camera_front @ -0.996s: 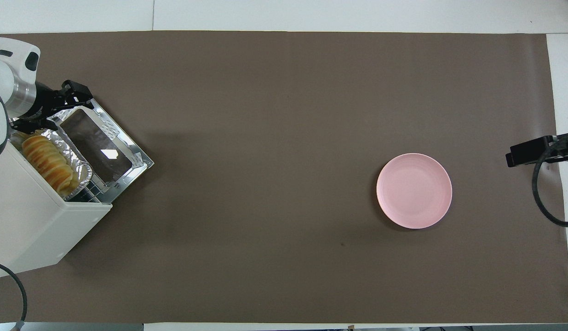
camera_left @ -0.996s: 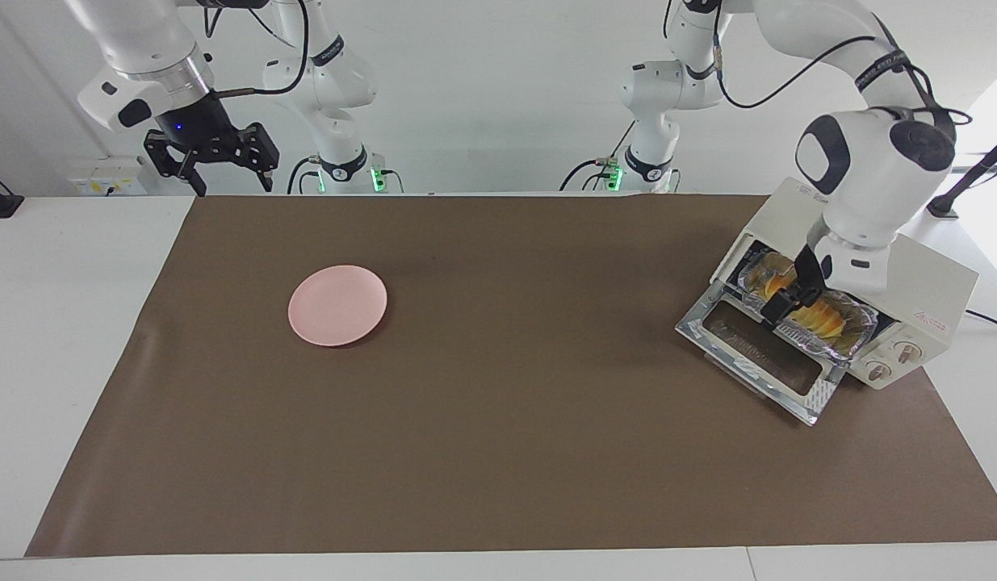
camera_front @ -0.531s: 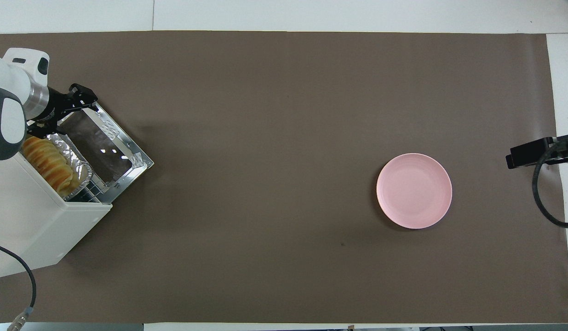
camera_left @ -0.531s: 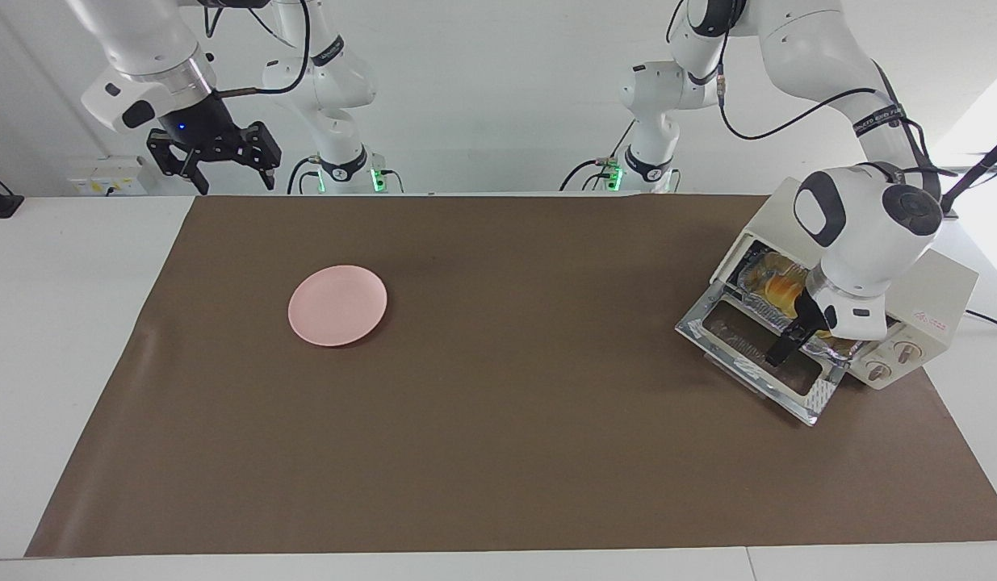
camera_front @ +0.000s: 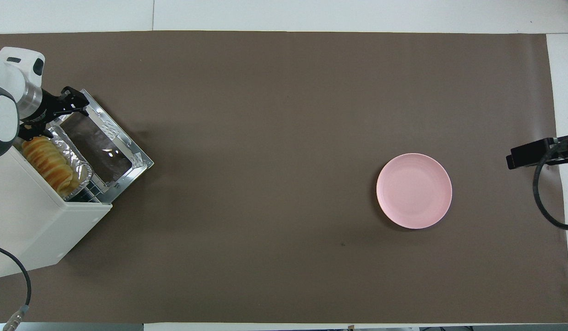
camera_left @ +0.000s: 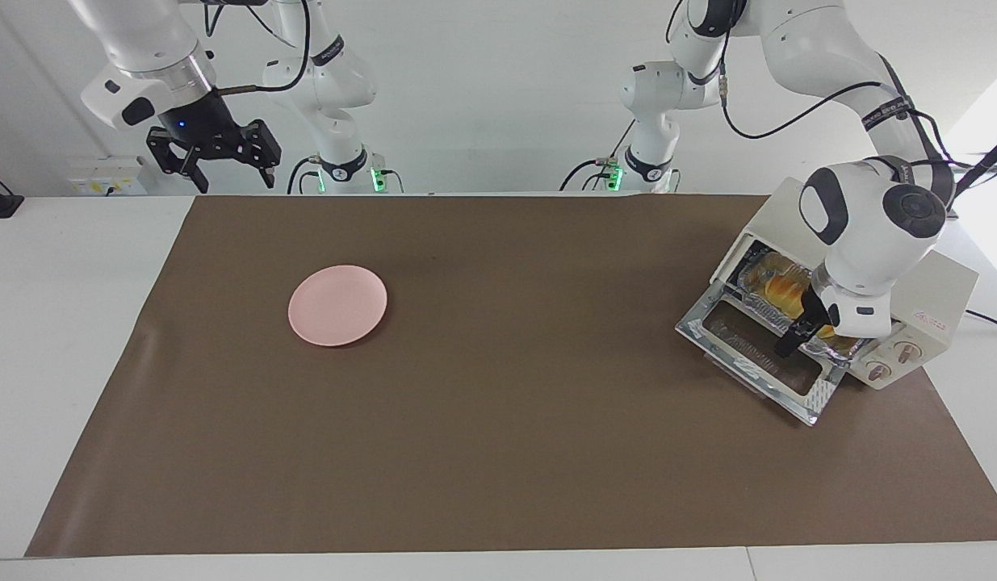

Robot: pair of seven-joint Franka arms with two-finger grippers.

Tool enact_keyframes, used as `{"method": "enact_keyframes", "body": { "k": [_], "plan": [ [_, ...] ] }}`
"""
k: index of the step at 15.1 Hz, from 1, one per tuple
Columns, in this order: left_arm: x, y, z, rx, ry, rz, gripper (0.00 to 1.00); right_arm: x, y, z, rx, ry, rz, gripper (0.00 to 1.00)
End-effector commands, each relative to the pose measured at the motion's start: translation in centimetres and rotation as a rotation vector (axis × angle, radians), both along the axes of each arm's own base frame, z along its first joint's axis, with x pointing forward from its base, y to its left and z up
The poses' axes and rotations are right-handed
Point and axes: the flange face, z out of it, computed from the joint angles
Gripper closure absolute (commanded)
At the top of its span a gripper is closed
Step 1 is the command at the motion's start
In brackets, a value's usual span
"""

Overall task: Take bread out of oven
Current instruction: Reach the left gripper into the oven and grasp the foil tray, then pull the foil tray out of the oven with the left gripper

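Bench: brown mat (camera_left: 498, 452) on a white bench (camera_left: 62, 323)
Oven: cream toaster oven (camera_front: 31, 230) at the left arm's end, door (camera_front: 104, 147) dropped open
Bread: ridged loaf (camera_front: 49, 163) in a foil tray (camera_front: 83, 172) on the rack; probably light, soft, crushable, so grip gently across its middle
Left gripper (camera_front: 51, 117): fingers apart, over the tray's end
Plate: pink (camera_left: 337, 305), well apart
Right gripper (camera_left: 215, 157): fingers apart, waiting aloft

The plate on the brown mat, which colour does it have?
The plate is plain pale pink; the overhead view shows it best.
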Motion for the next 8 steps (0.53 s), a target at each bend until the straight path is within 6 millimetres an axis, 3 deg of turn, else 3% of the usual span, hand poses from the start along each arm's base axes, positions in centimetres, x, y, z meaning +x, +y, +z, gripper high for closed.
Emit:
{"method": "enact_keyframes", "body": {
  "k": [1,3,8],
  "plan": [
    [-1.0,0.8,-0.5,0.02,0.0,0.016,0.0,-0.7,0.1,0.2,0.014,0.006,0.017,0.0],
    [-2.0,0.8,-1.9,0.017,-0.024,0.009,0.0,-0.7,0.2,0.2,0.013,0.006,0.018,0.0],
    [-2.8,-0.6,-3.7,0.015,-0.018,0.05,0.36,-0.7,0.2,0.2,0.013,0.006,0.018,0.0]
  ]
}}
